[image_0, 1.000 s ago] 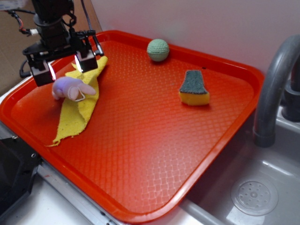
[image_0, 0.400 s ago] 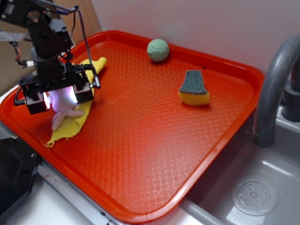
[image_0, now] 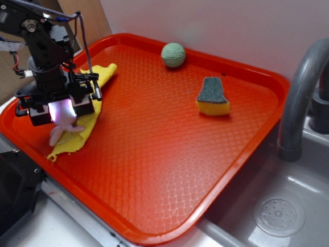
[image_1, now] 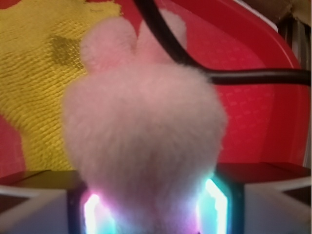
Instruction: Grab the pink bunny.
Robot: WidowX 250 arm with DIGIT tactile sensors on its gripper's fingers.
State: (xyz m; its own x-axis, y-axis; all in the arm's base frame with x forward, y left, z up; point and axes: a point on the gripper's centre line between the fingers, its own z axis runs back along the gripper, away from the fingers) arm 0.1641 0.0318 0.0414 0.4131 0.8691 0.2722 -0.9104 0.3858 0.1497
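Note:
The pink bunny (image_0: 60,123) lies on a yellow cloth (image_0: 85,126) at the left end of the red tray (image_0: 154,154). My gripper (image_0: 59,110) is down over it, with one finger on each side of its body. The toy's ears stick out below the fingers toward the tray's near rim. In the wrist view the bunny (image_1: 146,131) fills the space between the two lit pads of the gripper (image_1: 151,214) and touches both. The gripper is shut on the toy.
A green knitted ball (image_0: 173,54) sits at the far side of the tray. A yellow sponge with a green top (image_0: 213,96) is at the right. A grey faucet (image_0: 300,98) and sink (image_0: 277,206) lie beyond the tray's right rim. A black cable (image_1: 243,75) crosses the wrist view.
The gripper dropped from above the cloth down over the bunny, and its fingers closed in on the toy. The bunny shifted slightly toward the tray's near-left rim.

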